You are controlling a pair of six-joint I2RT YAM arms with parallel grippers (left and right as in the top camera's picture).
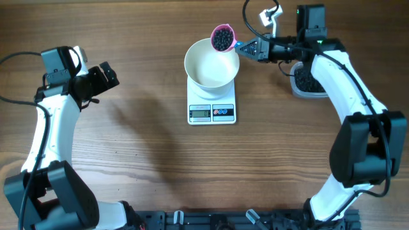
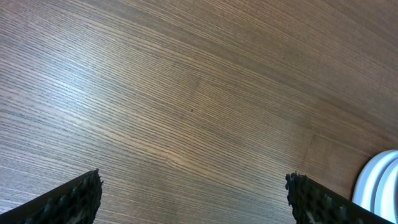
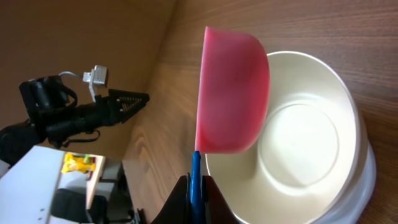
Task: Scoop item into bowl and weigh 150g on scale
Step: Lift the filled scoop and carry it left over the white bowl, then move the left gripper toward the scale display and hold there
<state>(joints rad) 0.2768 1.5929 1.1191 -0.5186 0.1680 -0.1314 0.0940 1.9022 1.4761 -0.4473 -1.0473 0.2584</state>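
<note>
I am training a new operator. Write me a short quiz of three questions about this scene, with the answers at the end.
1. True or false: the white bowl already contains black beads.
2. The pink scoop is: A, lying inside the bowl; B, held over the bowl's rim by the right gripper; C, turned upside down.
3. Fill in: the bowl stands on the small white digital ____.

Key: 1 false, the bowl is empty; 2 B; 3 scale.
</note>
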